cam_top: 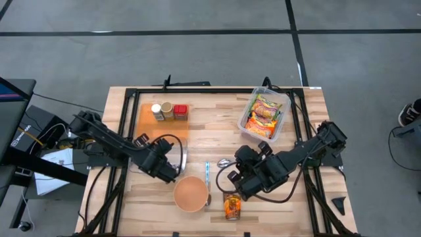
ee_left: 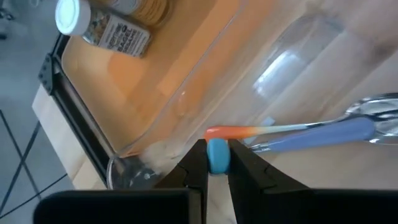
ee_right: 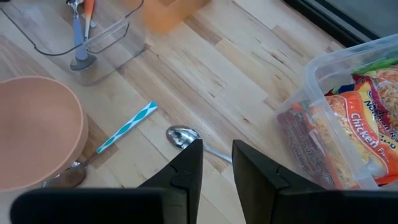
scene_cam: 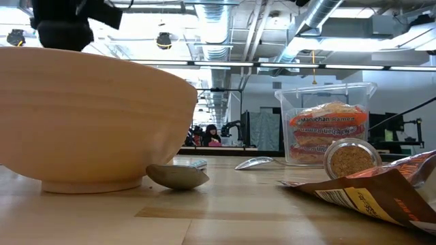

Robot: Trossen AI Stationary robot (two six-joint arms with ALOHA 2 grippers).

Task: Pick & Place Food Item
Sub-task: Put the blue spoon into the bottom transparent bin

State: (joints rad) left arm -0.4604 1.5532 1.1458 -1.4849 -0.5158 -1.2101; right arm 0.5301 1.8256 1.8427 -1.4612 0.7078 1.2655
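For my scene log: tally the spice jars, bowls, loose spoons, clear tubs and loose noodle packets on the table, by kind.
Spice jars: 4
Bowl: 1
Loose spoons: 2
Clear tubs: 2
Loose noodle packet: 1
Total: 10

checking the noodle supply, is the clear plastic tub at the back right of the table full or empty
Full: the lidless clear plastic tub is packed with orange instant noodle packets, seen from above and through its wall in the low view.
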